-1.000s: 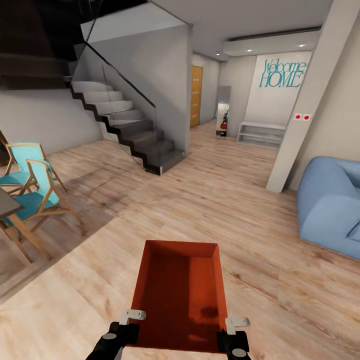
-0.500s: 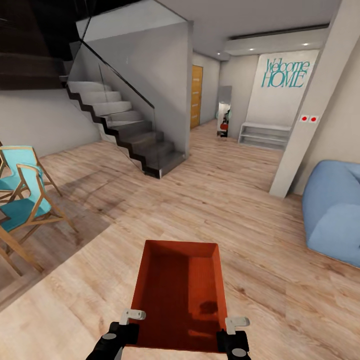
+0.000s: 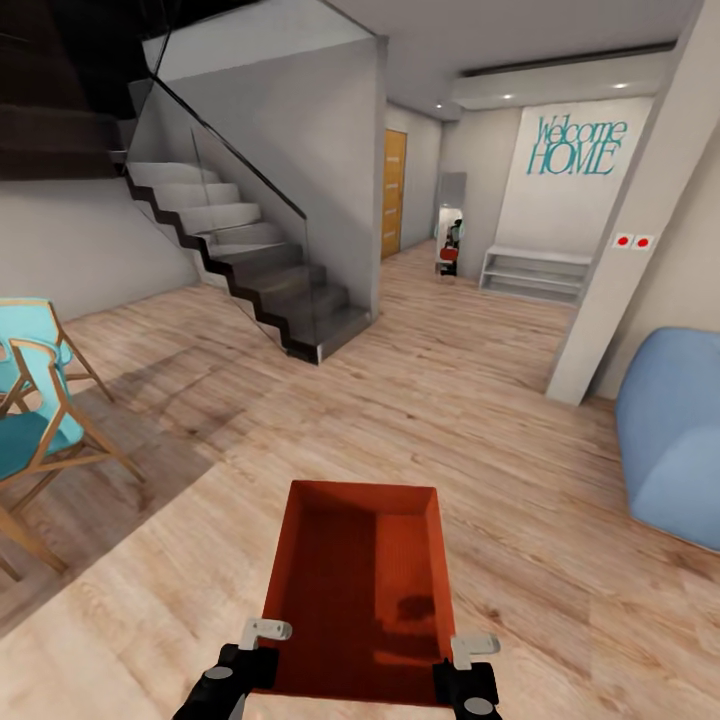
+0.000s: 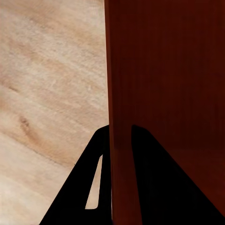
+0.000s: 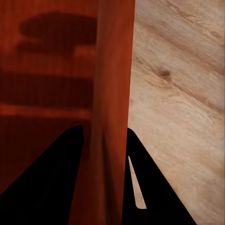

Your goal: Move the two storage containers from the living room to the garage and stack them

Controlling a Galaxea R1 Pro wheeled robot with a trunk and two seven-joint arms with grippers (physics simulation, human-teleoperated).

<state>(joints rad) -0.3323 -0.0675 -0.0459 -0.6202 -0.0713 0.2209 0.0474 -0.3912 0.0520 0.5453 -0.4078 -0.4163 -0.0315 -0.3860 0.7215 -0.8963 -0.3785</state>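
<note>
Head view: an orange-red storage container (image 3: 358, 590) is carried above the light wood-plank floor (image 3: 480, 420). Its near left corner is clamped by the left gripper (image 3: 262, 642) and its near right corner by the right gripper (image 3: 468, 655), each pair of fingers closed across a side wall. The container is seen empty.

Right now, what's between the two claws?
In the head view, the orange bin sits between the left claw and right claw, each clamped on a side wall.
</note>
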